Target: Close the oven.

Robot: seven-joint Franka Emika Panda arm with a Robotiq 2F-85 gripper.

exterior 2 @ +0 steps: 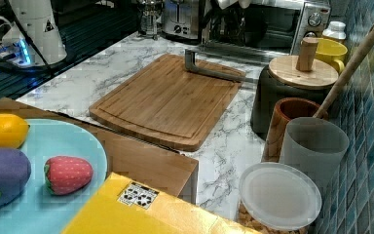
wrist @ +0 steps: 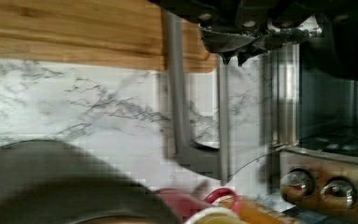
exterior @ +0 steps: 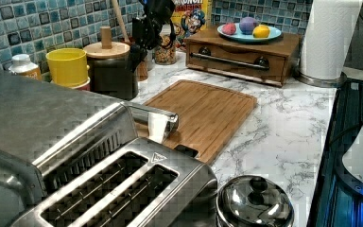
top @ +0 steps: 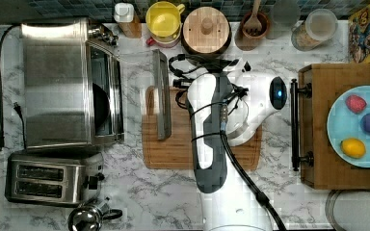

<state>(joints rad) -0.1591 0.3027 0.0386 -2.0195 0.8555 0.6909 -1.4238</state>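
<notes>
The oven (top: 62, 84) door is seen dropped open, its handle (top: 160, 94) lying twelve-to-six in the top view. The gripper (top: 185, 79) is held just at its three o'clock side; its fingers are almost closed.

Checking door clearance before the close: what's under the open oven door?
The oven door lies dropped open; marble counter shows through its glass in the wrist view. Its bar handle overhangs the cutting board edge. Nothing else shows beneath; the hinge side is hidden.

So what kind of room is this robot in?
Most likely a kitchen counter. There's a steel oven with its door down, a toaster beside it, a wooden cutting board on marble, and blue wall tiles behind.
</notes>
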